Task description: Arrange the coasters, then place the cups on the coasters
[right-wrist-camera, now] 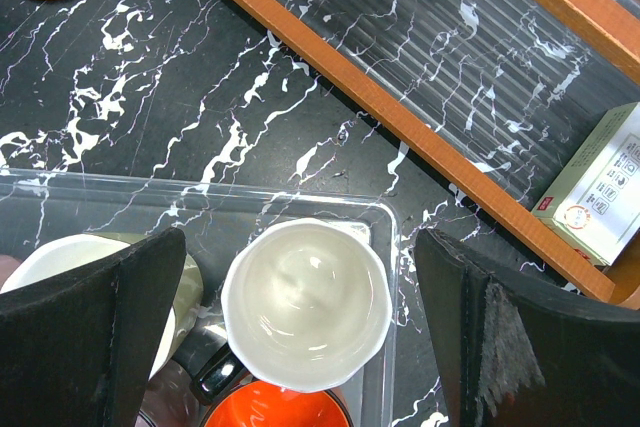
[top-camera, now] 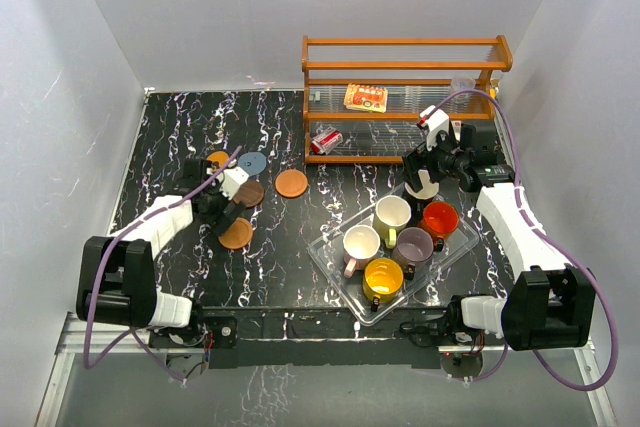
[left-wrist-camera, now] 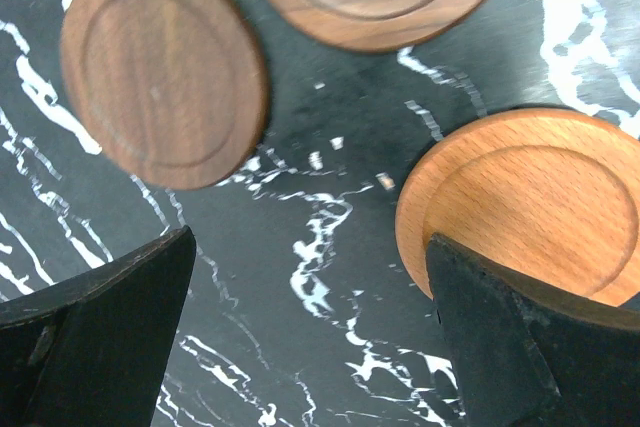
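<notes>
Both claws spread wide and empty; coasters loose at left, cups in the tray.

Top view: the left gripper hangs among the coasters, with an orange-brown coaster at its five o'clock, a dark brown coaster at two, a blue-grey coaster at one and a far orange-brown coaster at three. The clear tray, at four o'clock from them, holds the cups; the right gripper hangs over the black cup at the tray's one o'clock corner. Left wrist: the fingers stand apart with bare table between them, a dark coaster at eleven and the orange-brown one at two touching the right finger's edge. Right wrist: the jaws straddle the white-lined cup, apart from its rim, with the orange-red cup at six.
</notes>
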Robot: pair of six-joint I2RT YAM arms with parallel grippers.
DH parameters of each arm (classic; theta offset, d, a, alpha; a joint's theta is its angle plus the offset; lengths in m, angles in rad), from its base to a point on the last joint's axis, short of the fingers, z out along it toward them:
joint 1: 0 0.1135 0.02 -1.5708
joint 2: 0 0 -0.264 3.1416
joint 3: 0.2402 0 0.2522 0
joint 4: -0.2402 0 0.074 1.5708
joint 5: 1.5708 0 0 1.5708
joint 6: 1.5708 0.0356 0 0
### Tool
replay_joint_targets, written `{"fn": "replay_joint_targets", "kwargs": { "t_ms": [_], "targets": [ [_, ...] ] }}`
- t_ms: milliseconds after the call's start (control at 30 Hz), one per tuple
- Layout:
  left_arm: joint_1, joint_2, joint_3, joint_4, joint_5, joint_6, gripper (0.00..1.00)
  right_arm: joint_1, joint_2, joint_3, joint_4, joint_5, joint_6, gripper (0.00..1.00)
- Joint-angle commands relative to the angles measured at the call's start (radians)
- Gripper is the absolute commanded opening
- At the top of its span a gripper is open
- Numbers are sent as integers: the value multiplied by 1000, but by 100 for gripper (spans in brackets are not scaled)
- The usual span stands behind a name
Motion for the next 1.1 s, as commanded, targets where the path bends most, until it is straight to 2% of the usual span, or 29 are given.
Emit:
{"fn": "replay_joint_targets", "kwargs": {
  "t_ms": [0, 500, 1067],
  "targets": [
    [85, 7, -30, -37, -72, 56, 99, -5, -30, 3, 25, -12, -15, 98],
    [260, 94, 58, -16, -66, 130, 99, -4, -24, 1, 25, -12, -20, 98],
    [290, 96, 65, -162, -35, 213, 99, -5, -17, 2, 23, -14, -19, 98]
  ]
}}
